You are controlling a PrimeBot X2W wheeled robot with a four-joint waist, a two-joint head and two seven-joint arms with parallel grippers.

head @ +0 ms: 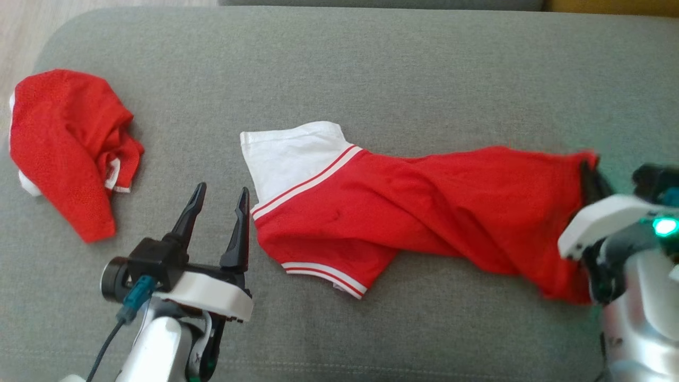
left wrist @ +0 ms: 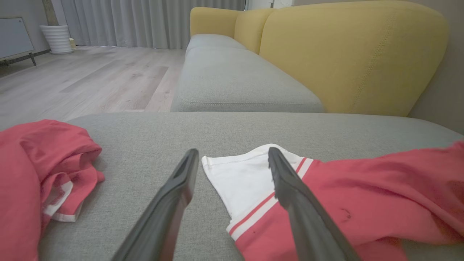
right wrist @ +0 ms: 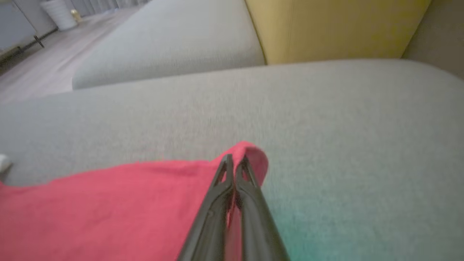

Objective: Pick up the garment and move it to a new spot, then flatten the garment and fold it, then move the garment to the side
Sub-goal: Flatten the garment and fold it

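A red garment [head: 435, 204] with a white sleeve and striped trim lies stretched and twisted across the grey cushion [head: 339, 69]. My right gripper [head: 588, 171] is shut on its right end; in the right wrist view the fingertips [right wrist: 235, 164] pinch a raised fold of the red cloth [right wrist: 108, 214]. My left gripper [head: 222, 197] stands open just left of the garment's white sleeve [head: 289, 156], fingers apart with nothing between them. In the left wrist view that gripper [left wrist: 233, 155] frames the white sleeve [left wrist: 243, 181], which lies beyond and beneath its fingers.
A second red garment [head: 66, 146] lies crumpled at the cushion's left end, also seen as the red heap [left wrist: 40, 170] in the left wrist view. A yellow sofa back [left wrist: 348, 54] and another grey seat [left wrist: 235, 79] stand beyond. Wooden floor [left wrist: 90, 79] lies past the cushion's edge.
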